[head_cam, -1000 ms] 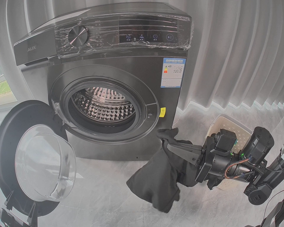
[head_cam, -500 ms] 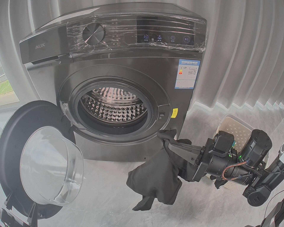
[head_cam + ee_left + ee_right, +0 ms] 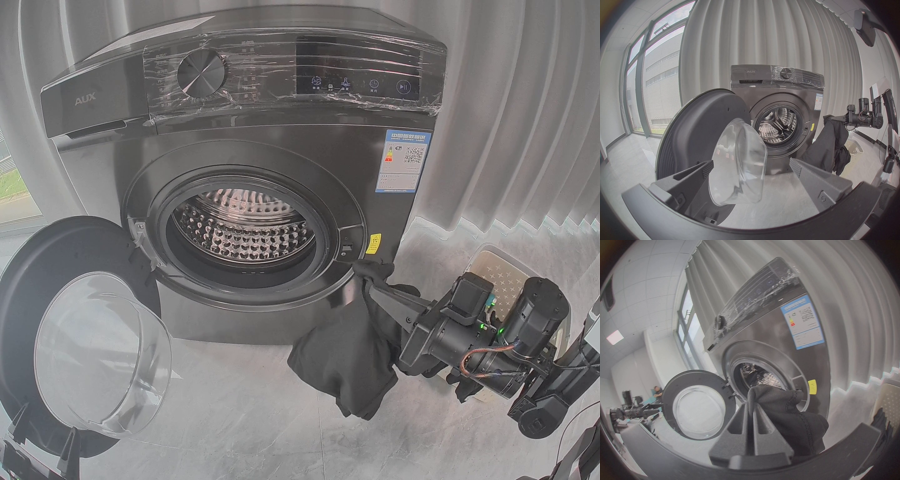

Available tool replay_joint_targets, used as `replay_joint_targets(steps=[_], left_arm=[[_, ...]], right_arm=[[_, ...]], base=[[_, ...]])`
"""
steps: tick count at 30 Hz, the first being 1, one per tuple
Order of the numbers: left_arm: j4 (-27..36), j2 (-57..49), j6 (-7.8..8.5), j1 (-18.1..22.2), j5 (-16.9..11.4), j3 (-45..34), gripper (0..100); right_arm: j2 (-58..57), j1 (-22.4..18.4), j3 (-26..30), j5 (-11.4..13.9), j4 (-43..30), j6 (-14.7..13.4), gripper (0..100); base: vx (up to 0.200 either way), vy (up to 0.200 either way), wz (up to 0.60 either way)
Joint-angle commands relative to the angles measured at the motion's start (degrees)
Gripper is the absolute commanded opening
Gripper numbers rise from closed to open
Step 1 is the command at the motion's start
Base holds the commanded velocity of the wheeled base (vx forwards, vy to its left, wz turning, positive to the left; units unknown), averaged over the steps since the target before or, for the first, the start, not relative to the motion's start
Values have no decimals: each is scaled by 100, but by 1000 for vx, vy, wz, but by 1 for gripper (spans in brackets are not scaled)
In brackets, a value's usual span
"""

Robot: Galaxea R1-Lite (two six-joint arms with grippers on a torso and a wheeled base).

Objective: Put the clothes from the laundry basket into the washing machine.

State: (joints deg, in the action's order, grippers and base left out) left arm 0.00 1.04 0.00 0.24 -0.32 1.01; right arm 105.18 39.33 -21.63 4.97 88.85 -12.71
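Right gripper (image 3: 375, 289) is clamped tight on a black cloth garment (image 3: 347, 356), which dangles just below and to the right of the open mouth of the dark grey front-loading washing machine (image 3: 262, 144). The round door with its clear glass bowl (image 3: 94, 350) is swung wide. The perforated steel drum (image 3: 244, 231) shows bare metal, so nothing looks loaded yet. The cream perforated plastic laundry basket (image 3: 500, 272) sits on the floor near the machine's right corner; whether more clothes wait inside, I cannot tell. Left gripper (image 3: 751, 164) is spread wide, holding nothing. One item is lifted, and delivery into the drum is to come.
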Motion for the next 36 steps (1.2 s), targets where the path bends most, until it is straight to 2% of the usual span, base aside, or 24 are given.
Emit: replay_joint_targets(steps=[1, 8, 17, 19, 22, 24, 36], left_arm=[[0, -104, 0, 2, -3, -101, 100], [0, -104, 9, 2, 5, -101, 100], [0, -104, 0, 2, -30, -101, 100], [0, -104, 44, 2, -47, -101, 100], [-18, -104, 246, 2, -285, -101, 100], [-18, -104, 308, 2, -373, -101, 100], [-35, -104, 325, 2, -381, -101, 100]], right_arm=[[64, 189, -219, -278, -8, -126, 0], [134, 515, -465, -322, 10, -319, 0], [126, 515, -588, -322, 10, -451, 0], [126, 515, -588, -322, 10, -451, 0], [126, 515, -588, -322, 10, -451, 0], [126, 515, -606, -322, 10, -451, 0], [143, 427, -799, -322, 10, -451, 0]], base=[[0, 0, 0], [0, 0, 0], [0, 0, 0], [0, 0, 0], [0, 0, 0], [0, 0, 0], [0, 0, 0]])
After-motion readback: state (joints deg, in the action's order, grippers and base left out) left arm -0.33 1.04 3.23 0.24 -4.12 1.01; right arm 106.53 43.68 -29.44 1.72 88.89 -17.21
